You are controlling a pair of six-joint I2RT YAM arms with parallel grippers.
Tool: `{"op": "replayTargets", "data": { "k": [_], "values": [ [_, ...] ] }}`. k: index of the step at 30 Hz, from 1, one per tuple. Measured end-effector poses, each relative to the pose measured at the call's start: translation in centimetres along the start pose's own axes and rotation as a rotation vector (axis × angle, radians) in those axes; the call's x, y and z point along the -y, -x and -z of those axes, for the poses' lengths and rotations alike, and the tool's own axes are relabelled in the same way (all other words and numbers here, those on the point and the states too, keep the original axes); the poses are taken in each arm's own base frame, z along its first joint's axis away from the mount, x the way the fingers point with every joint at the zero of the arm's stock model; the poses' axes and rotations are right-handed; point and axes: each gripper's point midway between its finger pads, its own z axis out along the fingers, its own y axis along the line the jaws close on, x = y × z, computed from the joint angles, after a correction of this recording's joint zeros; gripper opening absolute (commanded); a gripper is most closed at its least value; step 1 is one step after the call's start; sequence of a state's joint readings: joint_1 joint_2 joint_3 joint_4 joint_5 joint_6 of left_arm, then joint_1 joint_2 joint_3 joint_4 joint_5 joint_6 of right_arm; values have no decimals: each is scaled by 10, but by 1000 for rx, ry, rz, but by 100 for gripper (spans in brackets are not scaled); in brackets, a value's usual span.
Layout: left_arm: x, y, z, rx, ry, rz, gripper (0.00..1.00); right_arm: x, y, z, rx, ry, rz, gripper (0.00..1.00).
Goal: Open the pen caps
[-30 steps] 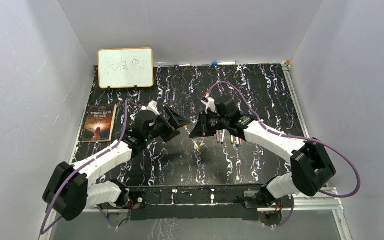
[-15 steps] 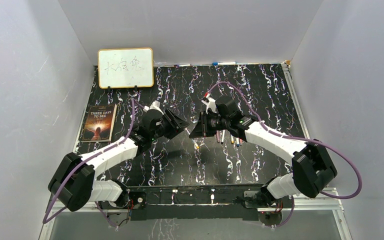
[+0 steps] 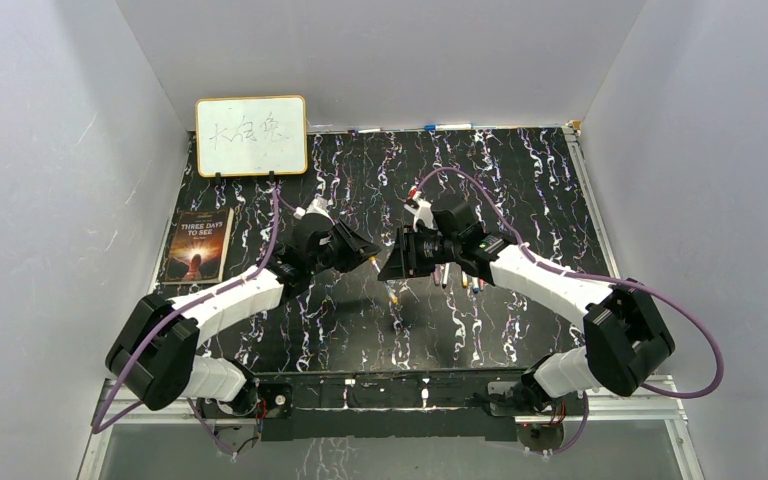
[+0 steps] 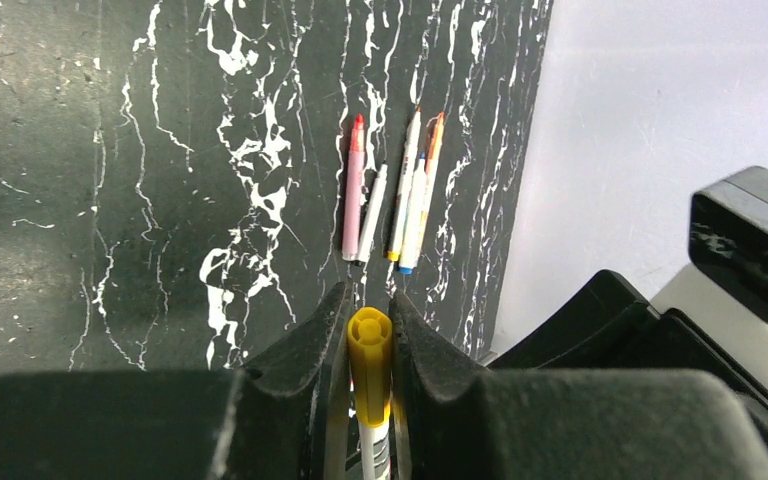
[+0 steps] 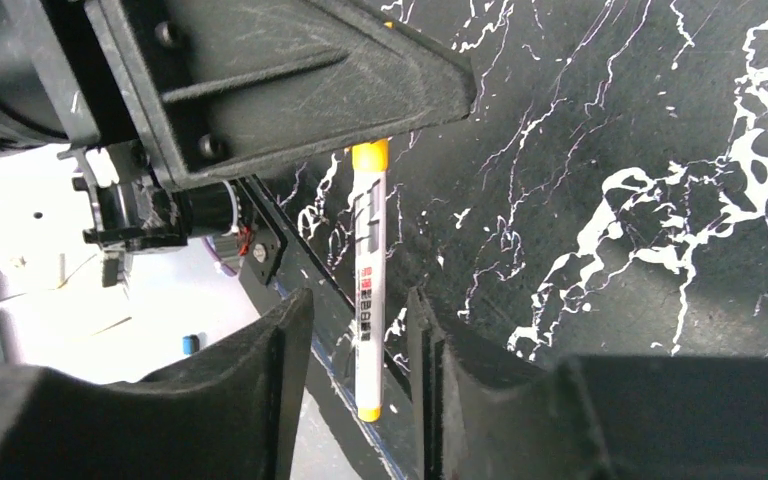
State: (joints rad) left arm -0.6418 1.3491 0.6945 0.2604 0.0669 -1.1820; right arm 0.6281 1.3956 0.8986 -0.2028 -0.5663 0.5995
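Observation:
A white pen [image 5: 368, 285] with a yellow-orange cap [image 4: 369, 360] hangs in the air between the two arms above the middle of the table. My left gripper [image 4: 369, 305] is shut on that pen cap, with the white barrel running back between its jaws. In the right wrist view the barrel sits between the jaws of my right gripper [image 5: 360, 345], which stand open with a gap on each side of it. From above, the left gripper [image 3: 366, 254] and right gripper [image 3: 390, 262] nearly meet tip to tip.
Several other pens [image 4: 390, 200] lie side by side on the black marbled table [image 3: 520, 190], under the right arm [image 3: 457, 280]. A whiteboard [image 3: 251, 136] stands at the back left and a book [image 3: 199, 246] lies at the left edge. A small blue piece [image 5: 189, 344] lies off the table.
My left arm moved right until its gripper met the right one, and it closed on the pen's cap. The right gripper opened and let go of the barrel.

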Motion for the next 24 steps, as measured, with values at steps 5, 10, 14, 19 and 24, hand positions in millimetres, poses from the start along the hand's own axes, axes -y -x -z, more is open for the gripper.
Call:
{"op": "replayTargets", "data": {
  "k": [5,10,14,19,24],
  "values": [
    [-4,-2,-1,-6,14,-3,4,-1,0,-2,-9,6,4,43],
    [-3,-3,-1,-10,12,-4,4,3,1,-16,-37,1,-4,41],
    [-2,-5,-1,-12,10,-6,4,5,-10,-32,-79,-4,-5,0],
    [-10,-7,0,-23,37,-16,4,2,-21,-43,-98,-22,9,0],
    [-19,-9,2,-55,87,-48,4,3,-32,-48,-71,-57,22,0]
  ]
}}
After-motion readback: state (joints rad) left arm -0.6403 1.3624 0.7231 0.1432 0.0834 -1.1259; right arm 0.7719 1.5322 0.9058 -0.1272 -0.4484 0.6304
